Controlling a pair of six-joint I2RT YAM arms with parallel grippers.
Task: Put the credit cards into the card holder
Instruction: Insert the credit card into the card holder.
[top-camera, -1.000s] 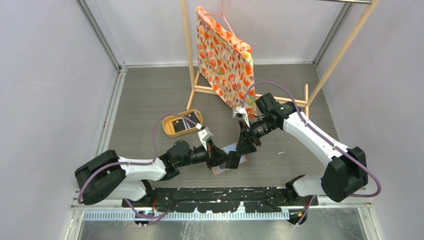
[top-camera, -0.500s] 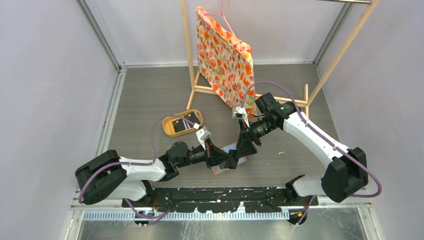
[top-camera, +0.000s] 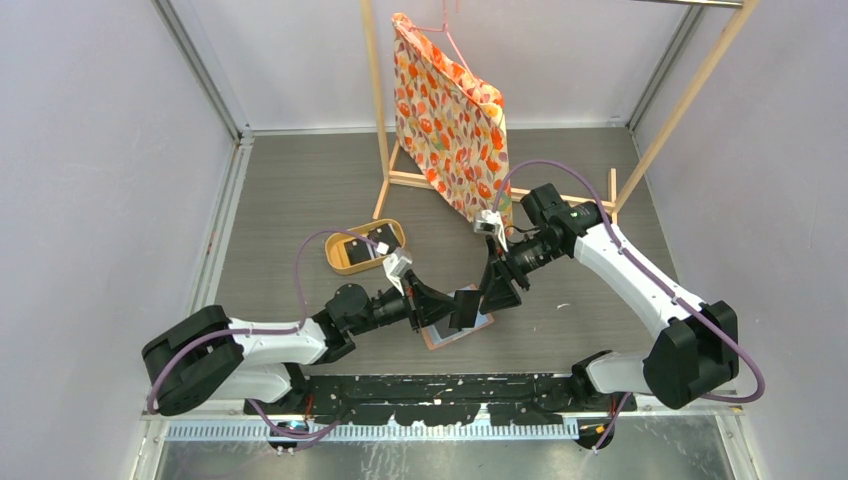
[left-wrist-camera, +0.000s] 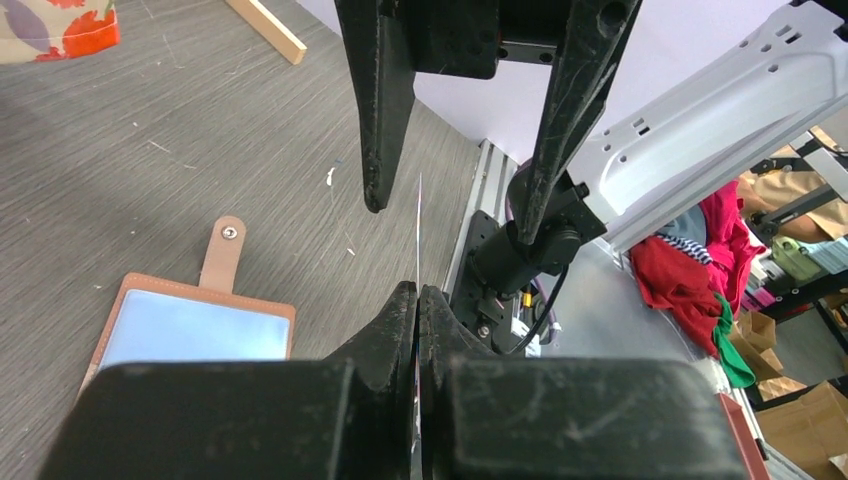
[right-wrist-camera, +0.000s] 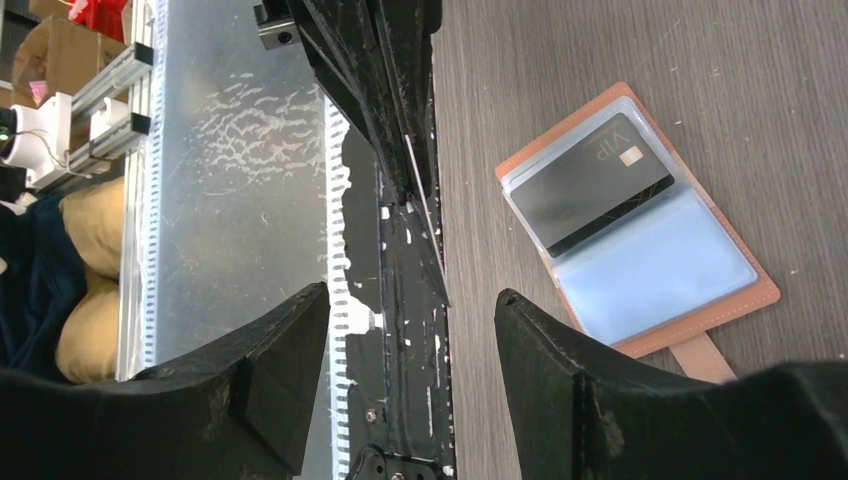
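**Handover of an edge-on card above the open card holder**

The left jaws are gripping a credit card (left-wrist-camera: 418, 225) by its lower part, closed tight on it. The card is showing edge-on in both wrist views as a thin pale line. The right jaws are standing partly open, one to each side of the card's free end, and are touching neither face.

The card holder (right-wrist-camera: 640, 240) is lying open and flat on the worktop (top-camera: 300, 190) just below the two arms, with its snap tab (left-wrist-camera: 222, 248) spread outward. A black VIP card (right-wrist-camera: 588, 185) is sitting in one clear pocket, and the neighbouring pocket is looking empty. More dark cards (top-camera: 358, 246) are waiting in the oval wooden tray (top-camera: 340, 262), well apart on the left.

The step in hand appears to be a pass from left to right. To do it well, the right jaws should be closing squarely on the flat faces, centred across the card's width and near one short end. That grip is leaving most of the length free for sliding into a pocket. The left jaws should be letting go only once that grip is firm, because a thin, slick card held near a corner is likely to pivot. For the insertion, a shallow approach to the pocket mouth seems best, possibly with the freed arm pinning the holder against sliding.
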